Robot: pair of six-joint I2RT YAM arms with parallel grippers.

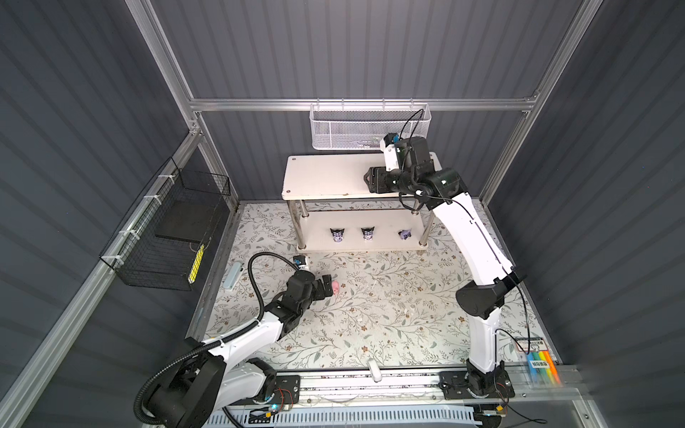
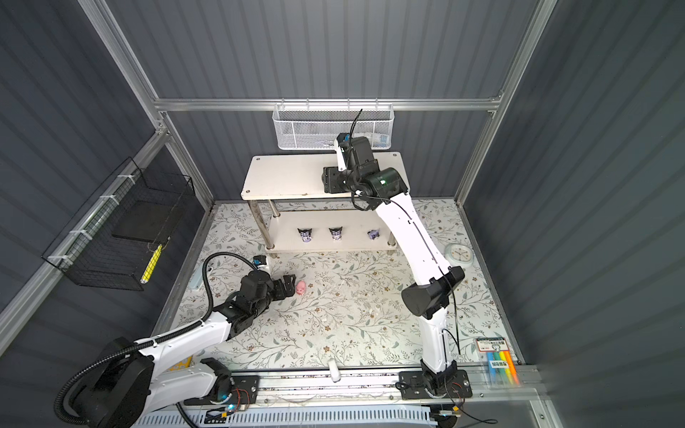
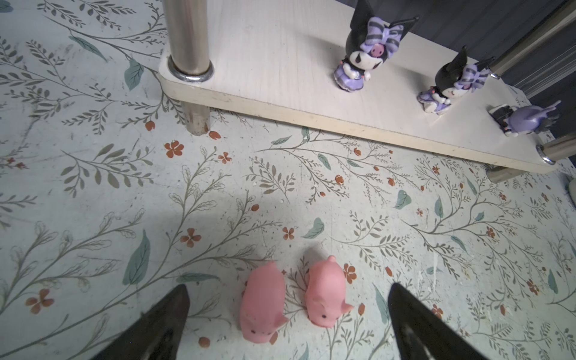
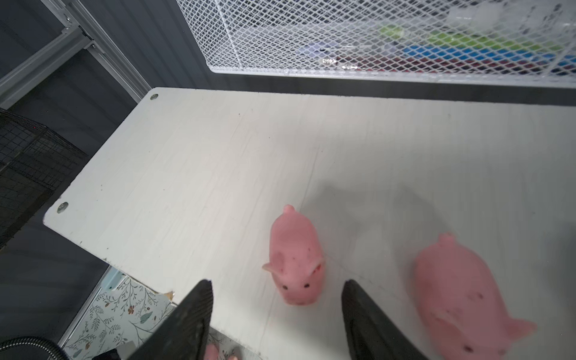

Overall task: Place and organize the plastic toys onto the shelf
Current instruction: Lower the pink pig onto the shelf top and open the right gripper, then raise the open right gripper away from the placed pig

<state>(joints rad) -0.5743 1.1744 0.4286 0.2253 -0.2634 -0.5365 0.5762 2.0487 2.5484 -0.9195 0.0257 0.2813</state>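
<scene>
Closest in, the left gripper hovers low over the flowered mat, its two dark fingers spread wide. A pink pig and a second pig lie side by side on the mat between them, and neither finger touches a pig. In both top views this spot is out in front of the shelf, toward its left end.

On the lower board three black-and-purple figures stand in a row. The left figure and middle figure are upright, and the right figure has tipped onto its side.

Up over the top board, the right gripper has its jaws apart. A third pig stands on the board between the fingertips with a gap on each side. A fourth pig sits just beside, outside one finger. A white mesh basket hangs behind the shelf.
</scene>
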